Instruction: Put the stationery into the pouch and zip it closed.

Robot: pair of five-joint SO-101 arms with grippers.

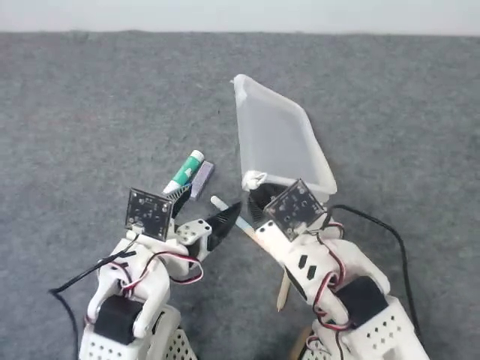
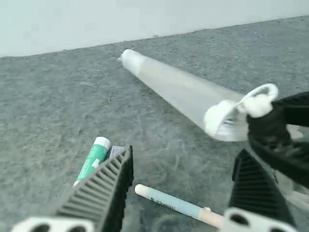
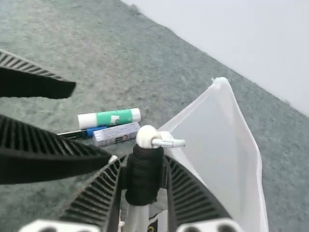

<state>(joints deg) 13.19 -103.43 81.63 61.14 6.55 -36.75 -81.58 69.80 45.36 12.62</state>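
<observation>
A frosted, see-through pouch [image 1: 277, 142] stretches away across the grey carpeted table [image 1: 90, 112], its near end in the grip of the right gripper [image 3: 142, 164]. The jaws are pressed tight on the black tab of the zip pull [image 3: 147, 137], whose white knob and metal tongue stick out just past the fingertips. In the left wrist view the pouch tapers from that held end down to a far corner resting on the carpet. What lies inside cannot be made out through its cloudy wall. The stationery lies on the carpet outside the pouch, to the left of its near end. A green-and-white glue stick [image 1: 185, 171] and a small grey box [image 1: 201, 180] rest side by side and touching, and in the right wrist view a blue-and-black piece [image 3: 84, 133] shows against them, partly hidden. Nearer the arms lies a pen [image 2: 174, 205] with a white tip, pale blue barrel and beige end, angled towards the right arm's base. The left gripper [image 2: 186, 159] hangs well above the pen, its ribbed black jaws spread wide and gripping nothing, with one jaw near the glue stick and the other close to the held end of the pouch.
</observation>
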